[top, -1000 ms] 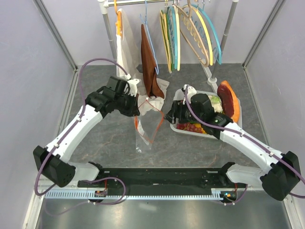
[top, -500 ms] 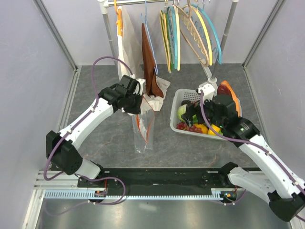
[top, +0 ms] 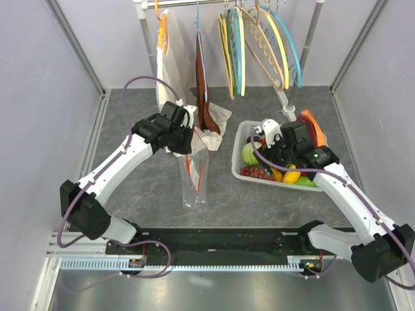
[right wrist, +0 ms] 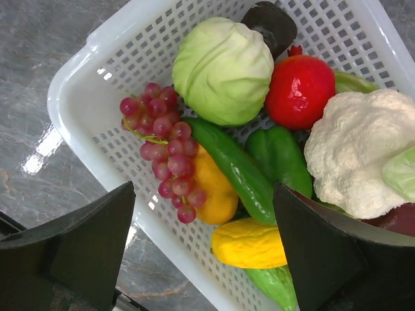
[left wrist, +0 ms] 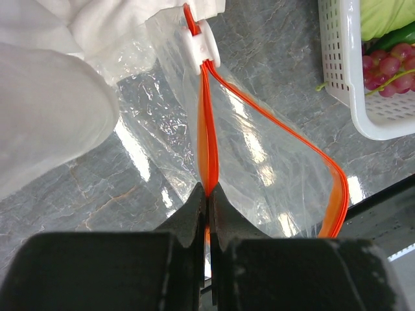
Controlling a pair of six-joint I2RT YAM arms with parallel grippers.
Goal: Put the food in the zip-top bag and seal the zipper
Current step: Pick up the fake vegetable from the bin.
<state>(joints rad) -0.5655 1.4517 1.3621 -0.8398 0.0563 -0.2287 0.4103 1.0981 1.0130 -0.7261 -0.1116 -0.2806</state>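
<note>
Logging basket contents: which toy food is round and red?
The pomegranate, a glossy red crowned ball between cabbage and cauliflower; the grapes are bunched.

My left gripper (left wrist: 207, 194) clamps one strip of the zipper (left wrist: 207, 129). To its right the zip-top bag (left wrist: 266, 162) gapes, a narrow lens of room between the two orange strips. White cloth (left wrist: 52, 97) crowds my left side. Bare table (top: 220, 178) lies between bag and basket (top: 236, 155), wide enough for an arm to cross. My right gripper (right wrist: 207, 214) hangs spread wide over the basket. Its food is packed tight: grapes (right wrist: 165, 142), cabbage (right wrist: 224, 68) and cucumber (right wrist: 237, 165) touch, with the cauliflower (right wrist: 356, 149) close beside. Hanging garments (top: 204, 97) and hangers (top: 259, 45) wall off the far side.
</note>
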